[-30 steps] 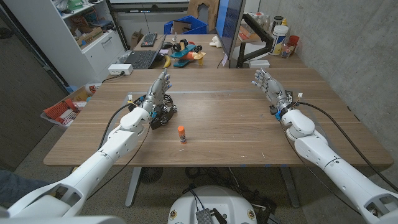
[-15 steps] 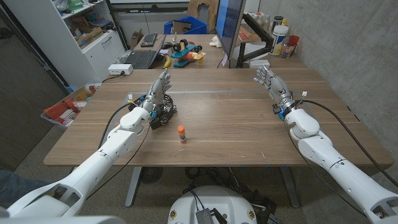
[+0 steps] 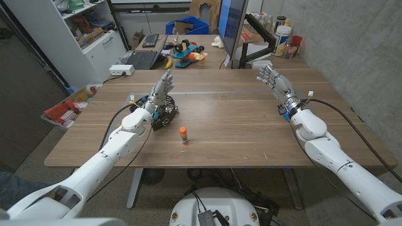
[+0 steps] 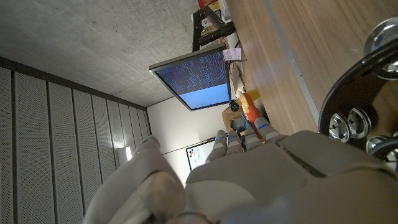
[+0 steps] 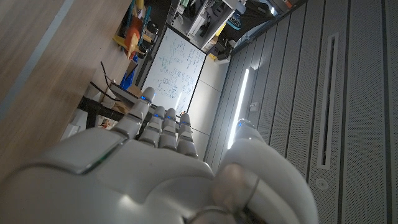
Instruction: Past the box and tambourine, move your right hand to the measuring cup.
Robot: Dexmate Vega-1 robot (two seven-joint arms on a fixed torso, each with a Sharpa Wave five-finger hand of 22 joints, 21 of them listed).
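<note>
I am holding my right hand (image 3: 274,82) with fingers apart, empty, well right of the tambourine (image 3: 164,114); my left hand (image 3: 159,91), fingers extended, is hovering just above it.

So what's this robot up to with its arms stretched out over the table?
Neither is holding anything right now. The right robot hand hovers open over the far right of the wooden table. The left robot hand stands beside a black tambourine with metal jingles. A small orange-capped glue stick stands untouched mid-table.
</note>
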